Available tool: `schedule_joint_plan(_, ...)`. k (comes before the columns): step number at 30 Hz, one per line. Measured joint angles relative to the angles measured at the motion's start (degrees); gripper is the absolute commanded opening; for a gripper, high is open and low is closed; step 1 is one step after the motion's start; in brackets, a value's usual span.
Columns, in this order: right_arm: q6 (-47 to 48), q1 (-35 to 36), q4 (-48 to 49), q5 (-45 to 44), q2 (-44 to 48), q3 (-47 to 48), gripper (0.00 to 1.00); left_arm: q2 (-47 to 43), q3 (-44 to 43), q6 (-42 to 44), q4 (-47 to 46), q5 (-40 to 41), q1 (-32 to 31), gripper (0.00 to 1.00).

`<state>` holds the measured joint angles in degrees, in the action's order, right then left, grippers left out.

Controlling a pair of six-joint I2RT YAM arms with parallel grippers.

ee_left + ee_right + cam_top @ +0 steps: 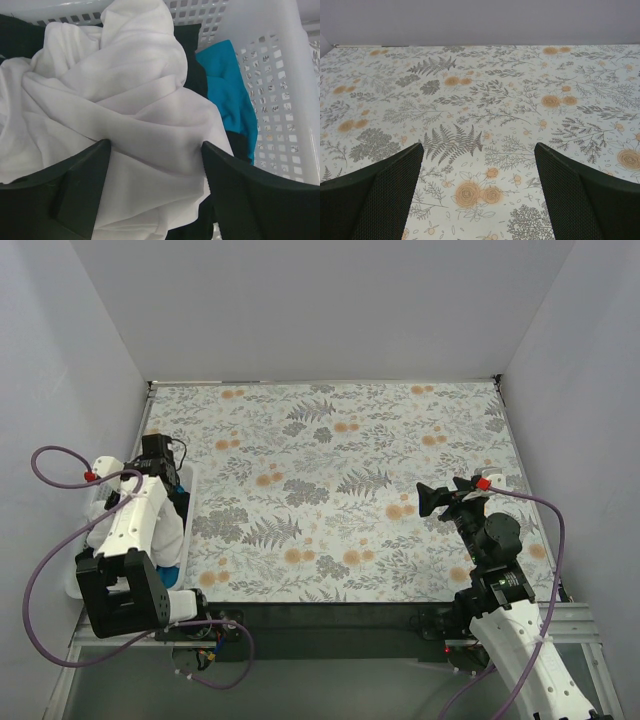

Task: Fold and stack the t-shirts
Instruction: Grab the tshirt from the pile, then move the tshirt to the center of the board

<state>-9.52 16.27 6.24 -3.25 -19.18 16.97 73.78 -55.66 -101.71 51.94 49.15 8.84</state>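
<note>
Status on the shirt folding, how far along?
Done: nothing, no shirt lies on the tablecloth. In hand: the left gripper, jaws apart, straddles a fold of the white t-shirt in the basket. Left: lifting it out, the blue t-shirt and black t-shirt beside it, all folding and stacking. The right gripper hangs open over the tablecloth, empty.

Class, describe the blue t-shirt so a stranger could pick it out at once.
Find the white slotted basket at the left edge of the floral tablecloth. Inside, against its slotted wall, lies the blue t-shirt. Only it is brightly coloured; its neighbours are a white t-shirt and black cloth.
</note>
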Motion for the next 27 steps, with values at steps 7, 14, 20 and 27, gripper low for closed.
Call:
schedule_joint_plan(7,0.4,0.0,0.0,0.4,-0.1,0.0,0.98,0.8,-2.0,2.1,0.7,1.3,-0.1,0.03)
schedule_joint_plan(14,0.5,0.0,0.0,1.0,-1.2,0.0,0.98,0.4,-14.3,10.8,-0.8,0.1,-3.4,0.00)
schedule_joint_plan(20,0.5,0.0,-0.5,1.6,-3.2,0.7,0.98,5.5,-31.6,17.6,-1.5,-0.2,-24.8,0.00)
schedule_joint_plan(27,0.9,0.0,-3.8,3.2,-5.5,5.3,0.98,24.3,-59.6,31.7,-6.1,0.4,-51.7,0.00)
